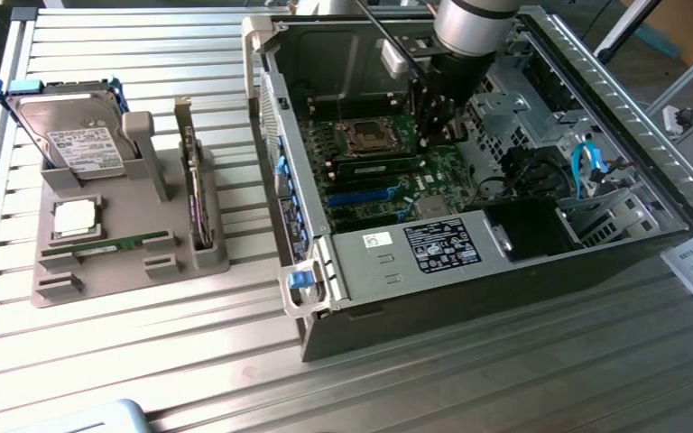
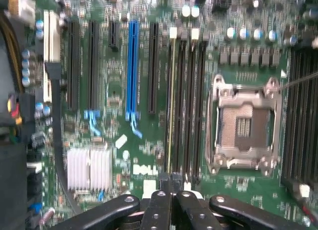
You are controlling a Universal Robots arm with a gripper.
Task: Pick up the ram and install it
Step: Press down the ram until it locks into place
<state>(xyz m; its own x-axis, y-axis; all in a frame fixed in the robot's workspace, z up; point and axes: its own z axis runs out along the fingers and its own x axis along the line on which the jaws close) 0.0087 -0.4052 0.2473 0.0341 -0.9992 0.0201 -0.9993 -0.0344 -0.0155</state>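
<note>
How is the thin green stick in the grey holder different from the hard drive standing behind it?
The green stick is long, narrow and thin; the hard drive is a broad, thick silver box. The stick lies low along the grey holder; the drive stands propped up at the holder's back end. The stick is a bare circuit board; the drive carries a white label. Both sit in the same holder, untouched, beside the open computer case.
</note>
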